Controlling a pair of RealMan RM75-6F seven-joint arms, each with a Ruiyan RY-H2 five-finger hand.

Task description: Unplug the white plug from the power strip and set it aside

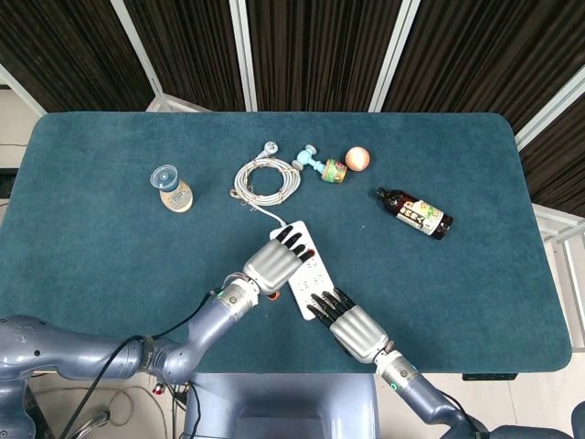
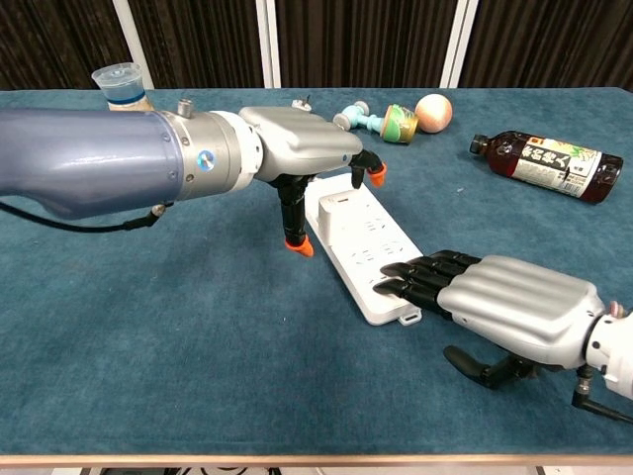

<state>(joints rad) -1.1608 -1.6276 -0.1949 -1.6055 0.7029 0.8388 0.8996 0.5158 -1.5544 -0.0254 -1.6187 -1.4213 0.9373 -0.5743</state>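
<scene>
Centrally: power strip [image 2: 362, 244]; right hand [image 2: 504, 301], fingers together, presses its lower end; left hand [image 2: 302, 146], fingers spread, hovers above its upper end.

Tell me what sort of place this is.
Probably a robot lab or test station: a teal felt-covered table in front of dark curtains, set with unrelated props, namely a power strip, a coiled cable, a sauce bottle and small toys.
</scene>
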